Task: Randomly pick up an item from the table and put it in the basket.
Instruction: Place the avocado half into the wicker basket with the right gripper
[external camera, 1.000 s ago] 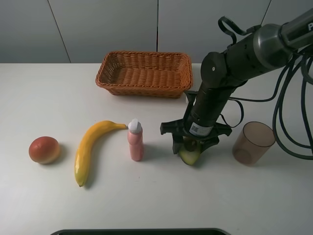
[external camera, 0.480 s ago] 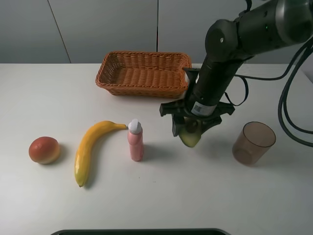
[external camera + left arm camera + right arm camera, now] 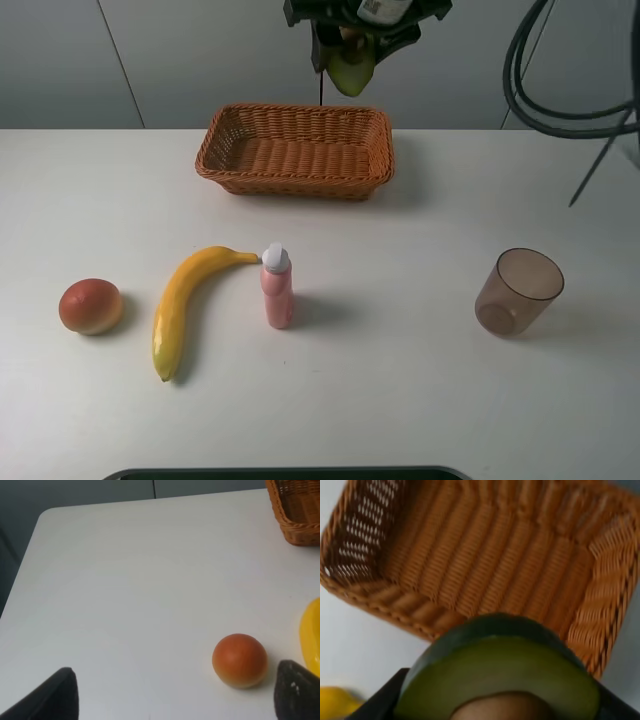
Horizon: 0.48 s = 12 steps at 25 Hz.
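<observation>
**A:** How far along is the task?

**B:** The pick looks done. The right gripper (image 3: 352,48) is clamped on the halved avocado with dark green skin and pale flesh (image 3: 349,72). It holds the avocado high in the air above the rectangular orange-brown woven wicker basket (image 3: 290,183), well clear of the large flat white table (image 3: 420,390).

**A:** What's left?

**B:** Lowering and letting go, I'd say. The basket holds nothing yet.

**A:** And the left gripper (image 3: 175,695)?

**B:** Its jaws are spread wide and empty, low over the table near the round orange-red fruit (image 3: 239,660).

it looked like a robotics lab bench: a bare white table (image 3: 450,400) set against plain grey wall panels (image 3: 200,60), with black cables (image 3: 512,70) hanging above its far right corner
</observation>
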Each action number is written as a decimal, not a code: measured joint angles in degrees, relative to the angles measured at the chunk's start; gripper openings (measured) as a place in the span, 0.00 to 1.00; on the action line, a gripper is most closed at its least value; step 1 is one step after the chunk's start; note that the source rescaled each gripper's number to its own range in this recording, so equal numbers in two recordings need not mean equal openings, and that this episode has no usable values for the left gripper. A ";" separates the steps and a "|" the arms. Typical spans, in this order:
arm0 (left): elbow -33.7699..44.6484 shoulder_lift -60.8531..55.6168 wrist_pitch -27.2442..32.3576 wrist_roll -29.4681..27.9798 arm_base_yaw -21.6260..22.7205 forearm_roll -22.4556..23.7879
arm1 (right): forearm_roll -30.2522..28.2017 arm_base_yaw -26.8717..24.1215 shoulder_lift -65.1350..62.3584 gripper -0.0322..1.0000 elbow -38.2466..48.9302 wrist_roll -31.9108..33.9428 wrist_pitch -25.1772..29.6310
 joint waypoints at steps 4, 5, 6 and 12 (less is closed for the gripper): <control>0.00 0.00 0.00 0.00 0.00 0.00 | -0.89 0.00 8.10 0.04 -7.57 -0.36 -1.63; 0.00 0.00 0.00 0.00 0.00 0.00 | -0.98 0.00 9.74 0.04 -8.29 -0.35 -2.74; 0.00 0.00 0.00 0.00 0.00 0.00 | -1.11 0.00 11.61 0.04 -8.48 -0.35 -3.87; 0.00 0.00 0.00 0.00 0.00 0.00 | -1.83 0.00 20.29 0.04 -8.82 0.54 -7.20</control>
